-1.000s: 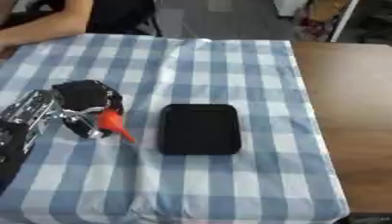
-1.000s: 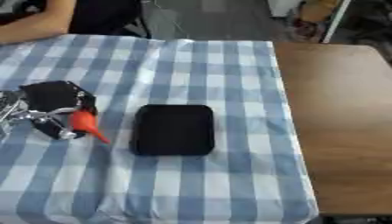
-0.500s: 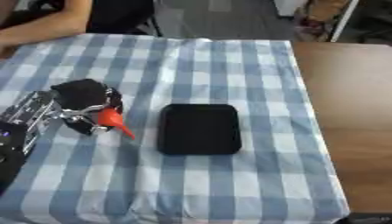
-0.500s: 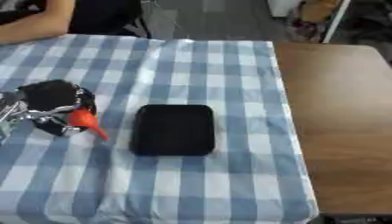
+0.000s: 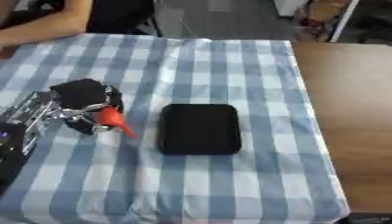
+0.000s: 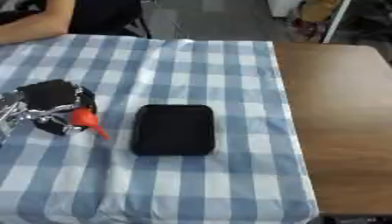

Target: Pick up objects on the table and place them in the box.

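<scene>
My left hand [image 5: 82, 105] comes in from the left edge and is shut on a small red cone-shaped object [image 5: 116, 120] whose thin tip points down and to the right. The hand and the red object hover just left of a flat black box [image 5: 200, 128] that lies in the middle of the blue-and-white checked tablecloth [image 5: 222, 65]. The box looks dark inside and I see nothing in it. My right hand shows in neither view.
Bare brown tabletop [image 5: 348, 109] runs along the right side beyond the cloth's edge. A person's arm [image 5: 47, 27] rests on the far left corner of the table. Dark chairs and floor clutter stand beyond the far edge.
My left hand with the red object has stayed in about the same place, no closer to the black box.
</scene>
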You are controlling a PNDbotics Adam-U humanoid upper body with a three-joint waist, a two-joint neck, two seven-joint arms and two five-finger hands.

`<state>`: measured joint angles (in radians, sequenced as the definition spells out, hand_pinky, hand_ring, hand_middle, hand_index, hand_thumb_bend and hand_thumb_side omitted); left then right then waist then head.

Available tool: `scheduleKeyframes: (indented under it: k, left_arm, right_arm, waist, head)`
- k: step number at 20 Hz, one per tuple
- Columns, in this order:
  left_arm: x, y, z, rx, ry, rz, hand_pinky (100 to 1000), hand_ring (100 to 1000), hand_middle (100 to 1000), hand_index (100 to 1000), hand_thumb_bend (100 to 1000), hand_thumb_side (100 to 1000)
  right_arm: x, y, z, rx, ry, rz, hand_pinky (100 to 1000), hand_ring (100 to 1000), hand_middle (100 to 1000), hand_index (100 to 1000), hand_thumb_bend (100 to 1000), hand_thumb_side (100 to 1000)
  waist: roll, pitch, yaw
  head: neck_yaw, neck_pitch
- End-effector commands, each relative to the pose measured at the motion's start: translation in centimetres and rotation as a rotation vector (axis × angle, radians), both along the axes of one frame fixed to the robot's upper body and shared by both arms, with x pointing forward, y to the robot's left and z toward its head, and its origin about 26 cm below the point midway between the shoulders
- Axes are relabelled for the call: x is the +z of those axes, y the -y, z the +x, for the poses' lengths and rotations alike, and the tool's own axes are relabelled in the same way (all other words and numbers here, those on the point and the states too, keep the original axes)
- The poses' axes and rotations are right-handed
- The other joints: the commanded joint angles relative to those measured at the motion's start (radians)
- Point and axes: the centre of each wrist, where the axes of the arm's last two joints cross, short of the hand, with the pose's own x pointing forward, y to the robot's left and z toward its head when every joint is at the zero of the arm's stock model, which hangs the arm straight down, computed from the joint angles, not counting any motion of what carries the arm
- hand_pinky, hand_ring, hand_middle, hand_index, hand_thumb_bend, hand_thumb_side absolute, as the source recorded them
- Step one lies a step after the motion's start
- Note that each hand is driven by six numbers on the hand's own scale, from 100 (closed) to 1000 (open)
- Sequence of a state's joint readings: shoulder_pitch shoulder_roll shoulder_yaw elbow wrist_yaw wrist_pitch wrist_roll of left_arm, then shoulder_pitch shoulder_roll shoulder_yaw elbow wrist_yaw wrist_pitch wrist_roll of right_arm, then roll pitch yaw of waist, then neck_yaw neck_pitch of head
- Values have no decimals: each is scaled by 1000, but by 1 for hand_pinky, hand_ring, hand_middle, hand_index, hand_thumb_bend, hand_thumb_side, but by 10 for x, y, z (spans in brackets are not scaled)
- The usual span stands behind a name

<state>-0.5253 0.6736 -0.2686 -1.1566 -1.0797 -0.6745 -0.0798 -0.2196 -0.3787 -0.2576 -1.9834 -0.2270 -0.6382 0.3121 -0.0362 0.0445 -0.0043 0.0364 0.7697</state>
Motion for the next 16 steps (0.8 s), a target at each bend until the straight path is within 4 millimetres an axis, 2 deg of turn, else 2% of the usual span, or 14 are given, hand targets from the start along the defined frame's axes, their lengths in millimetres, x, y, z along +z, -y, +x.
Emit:
scheduleKeyframes:
  k: [1, 2, 3, 5, 9, 16]
  left_arm:
    - [28, -9, 0, 16, 39, -48, 100, 157, 368, 452, 100, 225]
    - [36, -8, 0, 15, 48, -79, 100, 159, 368, 454, 100, 214]
    - [44, -5, 0, 12, 56, -113, 100, 147, 368, 448, 100, 258]
    - [59, 0, -1, 6, 57, -188, 100, 139, 368, 445, 100, 279]
    - [88, 13, -4, -25, 43, -296, 100, 136, 367, 444, 100, 286]
    - [104, 28, -9, -60, 2, -313, 100, 136, 366, 445, 100, 286]
  right_arm:
    - [9, 2, -3, 0, 24, -26, 585, 782, 825, 869, 100, 398]
    - [9, 2, -3, -1, 24, -26, 585, 782, 825, 869, 100, 399]
    - [9, 2, -3, -1, 25, -26, 585, 782, 825, 869, 100, 398]
    - [9, 2, -3, -2, 24, -26, 585, 782, 825, 870, 100, 399]
    - [9, 2, -3, -2, 22, -27, 585, 782, 825, 870, 100, 399]
    - [9, 2, -3, -2, 22, -28, 585, 782, 825, 870, 100, 399]
  waist:
    - [1, -12, 1]
    - [1, -12, 2]
    - [1, -12, 3]
    - [1, -13, 3]
    - [2, -13, 3]
    - [3, -14, 1]
  head:
    - [3, 0]
    - [3, 0]
    - [3, 0]
    - [3, 0]
    - [2, 0]
    - [2, 0]
